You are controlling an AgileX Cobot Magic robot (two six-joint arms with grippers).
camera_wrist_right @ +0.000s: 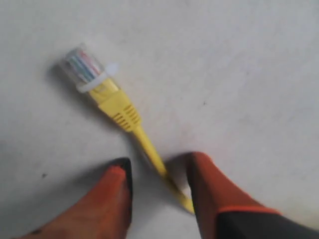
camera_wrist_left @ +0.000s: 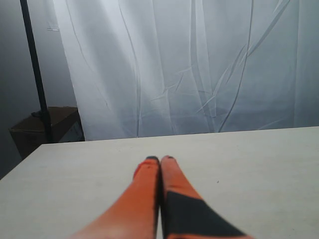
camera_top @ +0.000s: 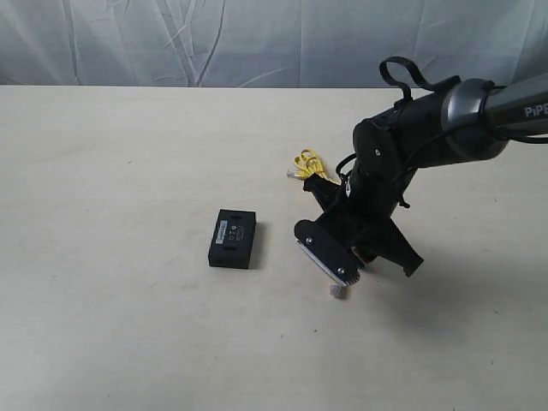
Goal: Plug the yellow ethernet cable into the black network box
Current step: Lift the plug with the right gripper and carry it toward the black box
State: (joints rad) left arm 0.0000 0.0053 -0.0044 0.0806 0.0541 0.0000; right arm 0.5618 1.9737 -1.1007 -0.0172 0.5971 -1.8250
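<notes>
Logged the yellow cable (camera_wrist_right: 124,112) flat on the counter (camera_top: 103,171), with its clear plug (camera_wrist_right: 88,68) out ahead of the right gripper (camera_wrist_right: 158,167) and the rest bunched in a small coil (camera_top: 310,163) behind the arm. Noted that gripper's fingers apart, straddling the thin cord just behind the ribbed yellow boot, clamped on nothing yet, with the cord nearer one finger than the other. Placed the black box (camera_top: 233,238) well apart from the plug, toward the left of the exterior view, label side up; cannot tell from here which face carries the socket. Saw the left gripper (camera_wrist_left: 160,159) with fingers pressed together, empty, pointing out across the counter. Judged the step in hand to be the pickup of the plug end. Best to ease forward and centre before closing, so as to pinch the stiff boot rather than the limp cord; otherwise likely to let the plug droop and swing off line. Mind the clip's orientation, close firmly, lift just clear. Consider bracing the box with the left gripper, since probably light enough to skid under the push.
</notes>
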